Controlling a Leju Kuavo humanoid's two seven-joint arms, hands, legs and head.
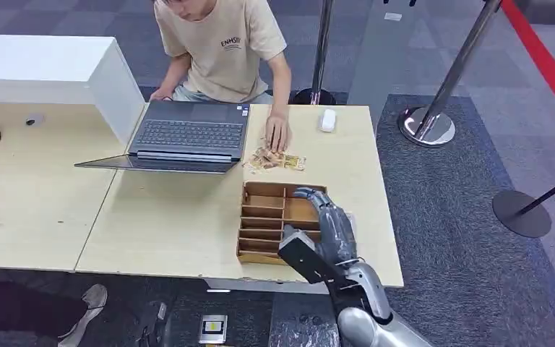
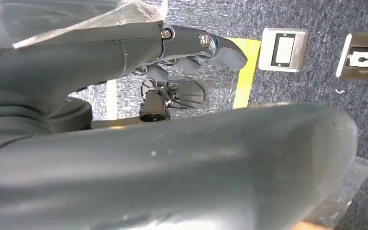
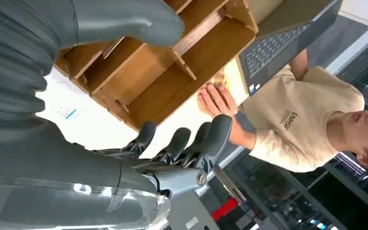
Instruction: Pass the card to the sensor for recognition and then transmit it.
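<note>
right robot hand (image 1: 330,224) over tray (image 1: 254,230) | wrist view: seemingly empty, fingers (image 3: 178,142) apart

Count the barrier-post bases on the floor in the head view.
3: a dark base beyond the table's far edge, a chrome base by the table's far right corner, and a flat dark base further right. Others may be hidden.
</note>
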